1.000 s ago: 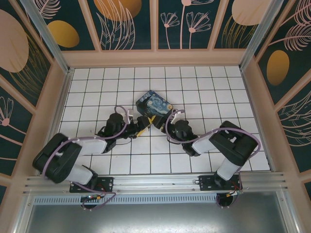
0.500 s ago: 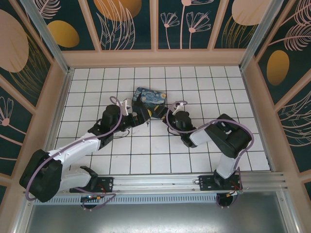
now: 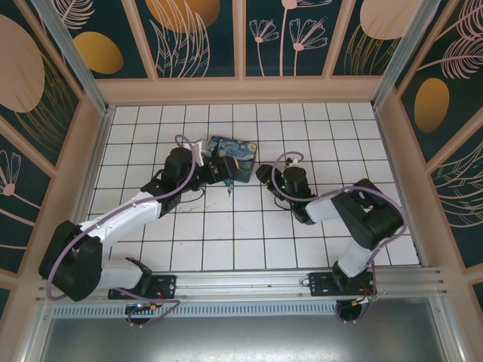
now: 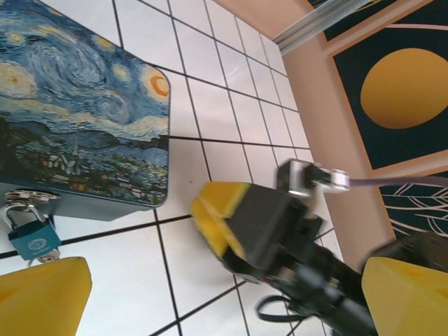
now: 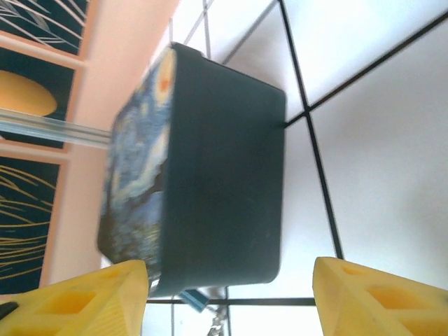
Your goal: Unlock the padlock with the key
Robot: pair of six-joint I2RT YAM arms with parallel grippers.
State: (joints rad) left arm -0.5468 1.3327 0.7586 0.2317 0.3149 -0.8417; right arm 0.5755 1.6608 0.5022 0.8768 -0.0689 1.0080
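— Padlock?
— In the left wrist view the padlock (image 4: 32,236) hangs closed on the hasp (image 4: 21,197) at the box's (image 4: 84,119) front edge. The pale sliver just under it may be the key (image 4: 46,258); it's too small for me to be sure. The right wrist view gives me the box's dark side instead.
— Grippers?
— Left gripper (image 4: 224,280) is spread wide and empty. Right gripper (image 5: 231,287) is partly open and empty, facing the box.
— Room?
— The right gripper crowds the space beside the box. There's open floor (image 3: 317,128) toward the walls (image 3: 241,89).
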